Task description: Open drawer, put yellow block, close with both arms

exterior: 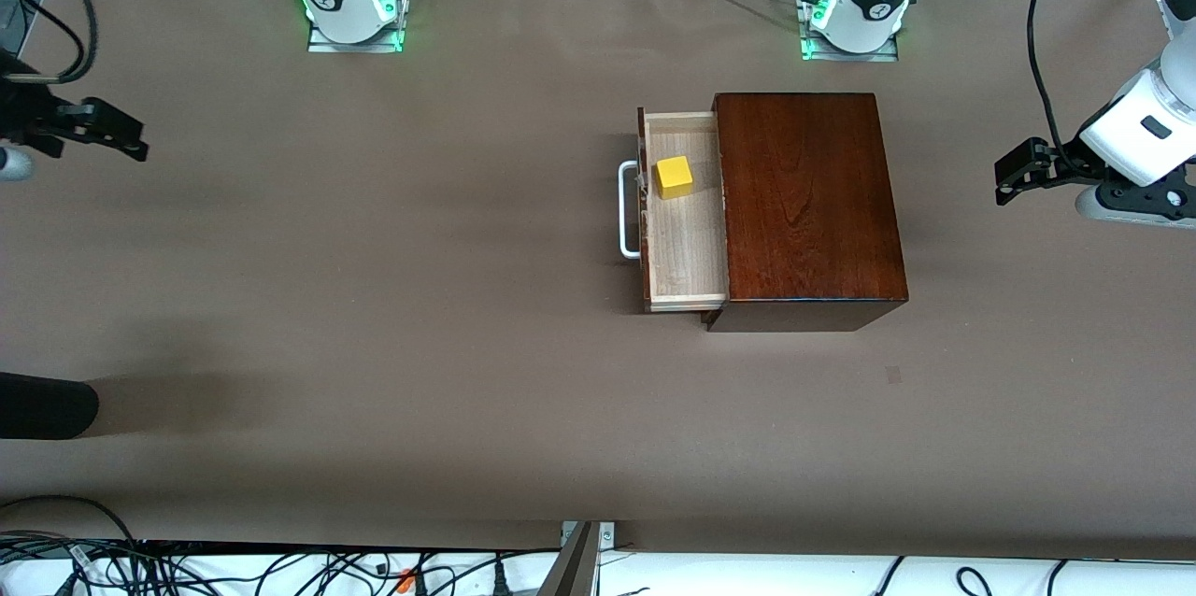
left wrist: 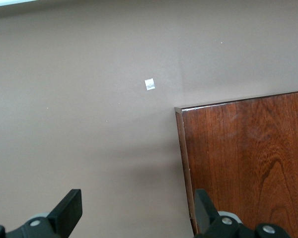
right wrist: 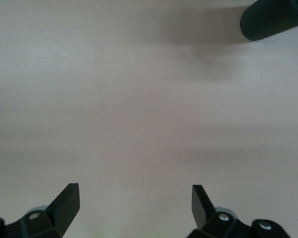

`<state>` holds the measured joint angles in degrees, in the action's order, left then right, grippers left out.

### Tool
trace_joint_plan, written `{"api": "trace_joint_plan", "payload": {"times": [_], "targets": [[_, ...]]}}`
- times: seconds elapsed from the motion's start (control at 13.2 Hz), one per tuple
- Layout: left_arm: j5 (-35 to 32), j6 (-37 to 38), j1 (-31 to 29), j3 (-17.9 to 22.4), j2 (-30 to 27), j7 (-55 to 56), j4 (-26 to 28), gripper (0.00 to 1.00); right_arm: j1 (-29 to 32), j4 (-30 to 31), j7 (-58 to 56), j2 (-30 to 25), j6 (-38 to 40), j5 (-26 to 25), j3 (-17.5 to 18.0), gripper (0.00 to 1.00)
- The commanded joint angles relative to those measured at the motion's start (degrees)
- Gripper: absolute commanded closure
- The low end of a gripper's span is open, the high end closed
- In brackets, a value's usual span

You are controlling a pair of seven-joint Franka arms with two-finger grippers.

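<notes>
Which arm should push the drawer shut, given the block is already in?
Right, probably. The drawer opens toward the right arm's end, its handle facing that way, yellow block inside. The right hand has bare table before it; the left hand hovers at the box's closed end.

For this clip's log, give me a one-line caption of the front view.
Drawer open with yellow block inside; left gripper and right gripper wait open at the table's ends.

brown table (exterior: pixel 374 297), mahogany box (exterior: pixel 804 194) on it

Brown table (exterior: pixel 374 316); black cylinder (exterior: pixel 42 404) at its edge; cables (exterior: pixel 280 568) below
</notes>
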<state>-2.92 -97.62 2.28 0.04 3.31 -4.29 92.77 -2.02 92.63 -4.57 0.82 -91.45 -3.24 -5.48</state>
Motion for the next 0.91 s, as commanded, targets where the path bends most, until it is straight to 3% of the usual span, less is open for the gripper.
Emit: {"api": "trace_joint_plan", "payload": {"times": [0.0,0.45,0.6,0.83], "targets": [[0.38,1.29,-0.26,-0.12,0.12,-1.51,-1.28,0.00,1.58,1.24,-1.94,-1.52,-0.75,-0.28,1.35,0.00],[0.64,1.29,-0.17,-0.12,0.20,-1.51,-1.45,0.00,1.14,0.80,2.64,-1.61,0.47,0.16,2.40,0.00],[0.73,1.29,-0.17,-0.12,0.29,-1.42,-1.63,0.00,1.14,0.63,2.12,-1.87,1.36,2.96,2.58,0.00],[1.60,2.17,1.58,-2.31,0.20,-1.33,-1.80,0.00,1.14,0.54,1.94,-1.87,1.36,3.77,2.58,0.00]]}}
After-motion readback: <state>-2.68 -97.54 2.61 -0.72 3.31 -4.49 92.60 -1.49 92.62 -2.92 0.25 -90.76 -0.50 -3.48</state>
